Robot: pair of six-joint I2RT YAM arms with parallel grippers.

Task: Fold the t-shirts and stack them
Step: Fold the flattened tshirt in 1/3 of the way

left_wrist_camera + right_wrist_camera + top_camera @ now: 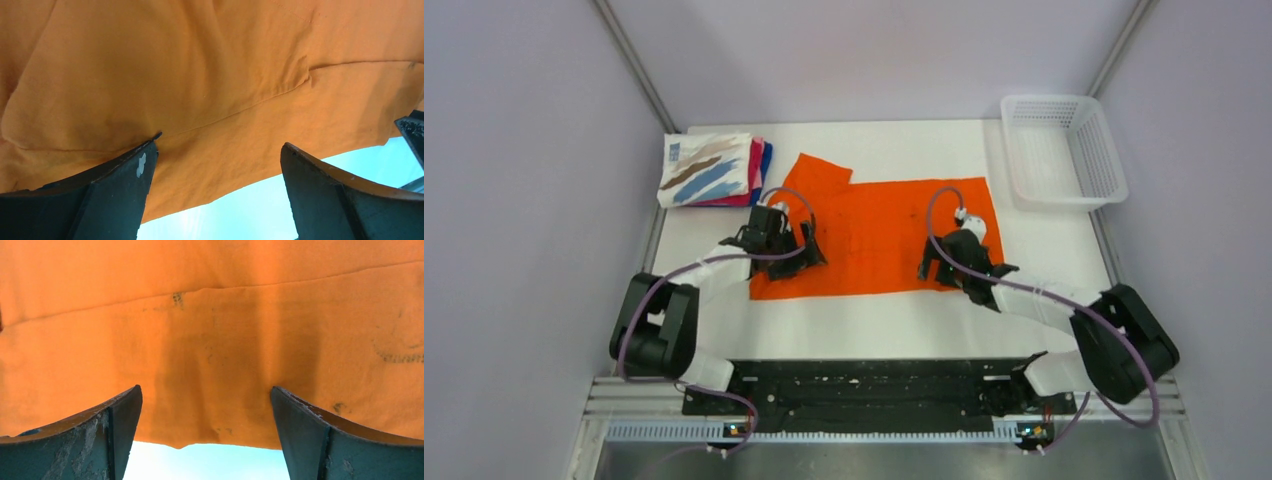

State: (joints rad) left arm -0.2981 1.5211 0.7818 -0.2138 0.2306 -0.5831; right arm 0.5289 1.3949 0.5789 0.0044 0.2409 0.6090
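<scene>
Overhead view, with two wrist views. The white desk [894,320] carries all the objects. The orange t-shirt [874,235] lies flat at the centre of the desk as a broad rectangle whose long side runs from 9 o'clock to 3 o'clock. One sleeve projects from its far left corner toward 11 o'clock.

At 10 o'clock, in the far left corner of the desk and apart from the orange t-shirt, stands a stack of folded t-shirts [714,170]. The top one is white with blue and brown brush strokes. The edges of a pink-red one [755,165] and a blue one [766,160] show beneath it on the stack's 3 o'clock side. At 2 o'clock a white mesh basket [1064,203] sits at the far right corner, just beside the shirt's far right corner.

The left arm [714,265] reaches over the 9 o'clock edge of the orange t-shirt. In the left wrist view the left jaws are spread wide and released. Orange cloth with a stitched seam fills the space ahead of them, and one tip meets a fold line. The right arm [1044,295] reaches over the right part of the shirt's 6 o'clock edge. In the right wrist view the right jaws are likewise spread and released, standing over the near hem, with nothing clasped between them.
</scene>
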